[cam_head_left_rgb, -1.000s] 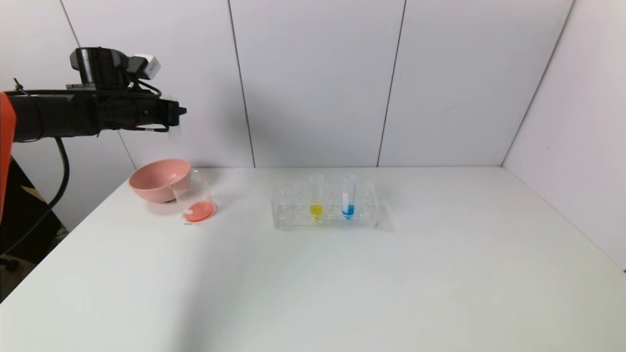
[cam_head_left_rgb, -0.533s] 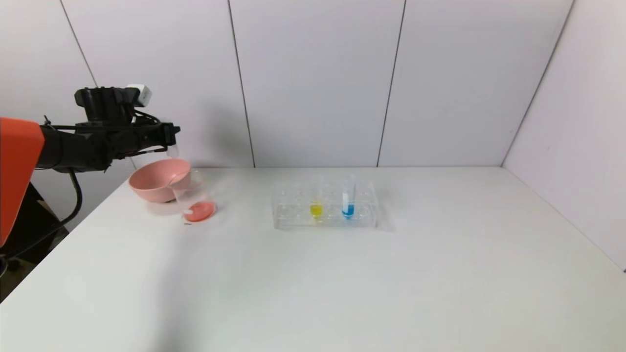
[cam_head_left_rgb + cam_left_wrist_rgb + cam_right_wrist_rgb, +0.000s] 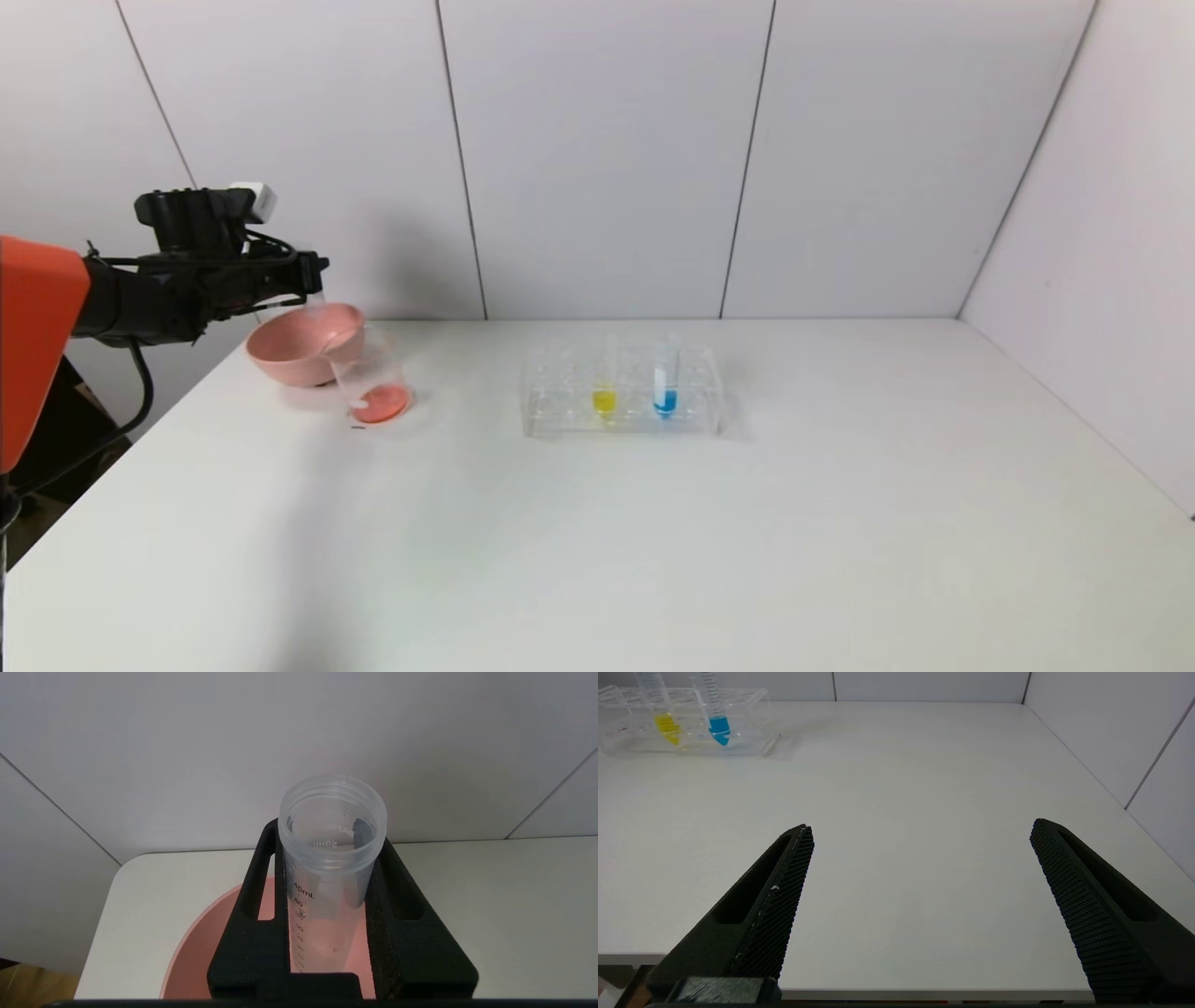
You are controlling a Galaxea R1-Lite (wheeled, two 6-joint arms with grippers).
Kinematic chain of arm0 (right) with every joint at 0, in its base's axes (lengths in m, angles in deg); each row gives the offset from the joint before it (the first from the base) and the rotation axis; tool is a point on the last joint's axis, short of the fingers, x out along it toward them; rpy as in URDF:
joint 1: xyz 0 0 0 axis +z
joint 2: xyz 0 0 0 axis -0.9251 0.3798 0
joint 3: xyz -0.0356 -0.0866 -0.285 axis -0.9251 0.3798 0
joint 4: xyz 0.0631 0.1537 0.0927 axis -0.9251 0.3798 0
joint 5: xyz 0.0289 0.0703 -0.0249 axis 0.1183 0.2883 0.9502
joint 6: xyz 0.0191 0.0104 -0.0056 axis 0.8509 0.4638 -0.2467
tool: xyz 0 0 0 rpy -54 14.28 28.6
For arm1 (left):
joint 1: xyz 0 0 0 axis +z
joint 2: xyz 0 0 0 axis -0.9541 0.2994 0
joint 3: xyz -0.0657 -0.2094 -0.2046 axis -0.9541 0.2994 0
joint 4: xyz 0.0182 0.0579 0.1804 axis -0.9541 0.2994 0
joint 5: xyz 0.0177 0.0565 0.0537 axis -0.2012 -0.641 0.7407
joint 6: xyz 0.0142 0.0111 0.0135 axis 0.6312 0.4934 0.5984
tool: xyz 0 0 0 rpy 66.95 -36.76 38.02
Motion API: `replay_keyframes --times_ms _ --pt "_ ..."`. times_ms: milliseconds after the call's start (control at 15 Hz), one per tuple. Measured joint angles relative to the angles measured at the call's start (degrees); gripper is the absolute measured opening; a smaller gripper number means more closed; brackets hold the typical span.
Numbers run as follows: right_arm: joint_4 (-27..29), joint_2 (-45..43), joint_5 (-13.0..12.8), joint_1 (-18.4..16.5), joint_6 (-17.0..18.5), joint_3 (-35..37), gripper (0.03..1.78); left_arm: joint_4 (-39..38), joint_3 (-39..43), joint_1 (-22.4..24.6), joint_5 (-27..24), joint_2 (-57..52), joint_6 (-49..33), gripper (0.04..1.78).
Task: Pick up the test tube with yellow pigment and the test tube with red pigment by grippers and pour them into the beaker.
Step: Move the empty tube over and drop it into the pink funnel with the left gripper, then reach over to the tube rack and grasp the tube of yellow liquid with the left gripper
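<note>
My left gripper [image 3: 316,273] is shut on the test tube with red pigment [image 3: 327,896], a clear graduated tube with no liquid showing in it now. It holds the tube just above the pink bowl [image 3: 299,343], left of the beaker [image 3: 372,378]. The beaker stands on the table with red-orange liquid at its bottom. The test tube with yellow pigment [image 3: 604,383] stands upright in the clear rack [image 3: 560,415]; it also shows in the right wrist view [image 3: 667,723]. My right gripper [image 3: 920,826] is open and empty over the table's front edge, out of the head view.
A tube with blue liquid [image 3: 665,383] stands in the rack right of the yellow one. The pink bowl touches the beaker's far left side and shows under the held tube in the left wrist view [image 3: 201,952]. White walls close the back and right.
My left arm has come down and drawn back to the left with the tube, from high above the beaker to just over the pink bowl. Nothing else has moved.
</note>
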Motion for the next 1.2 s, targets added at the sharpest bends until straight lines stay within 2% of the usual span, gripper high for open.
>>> replay_keyframes --times_ms 267,467,600,800,933,1067,1200 --pt "0.00 0.00 0.00 0.00 0.02 0.00 1.70 -1.30 1.19 0.77 2.43 0.33 0.85 0.47" --pt "0.00 0.00 0.00 0.00 0.02 0.00 1.70 -1.00 1.33 1.40 2.47 0.41 0.88 0.61" --pt "0.00 0.00 0.00 0.00 0.02 0.00 1.70 -0.72 1.28 1.76 2.39 0.41 0.79 0.84" --pt "0.00 0.00 -0.02 0.00 0.02 0.00 1.70 -0.85 1.19 1.76 2.19 0.35 0.84 1.33" --pt "0.00 0.00 -0.02 0.00 0.02 0.00 1.70 -1.17 1.33 1.78 2.08 -0.17 0.90 1.57" --pt "0.00 0.00 -0.02 0.00 0.02 0.00 1.70 -1.27 2.22 1.56 1.89 -1.58 0.94 1.72" --pt "0.00 0.00 -0.02 0.00 0.02 0.00 1.70 -1.27 3.89 0.99 1.71 -3.69 0.79 1.78"
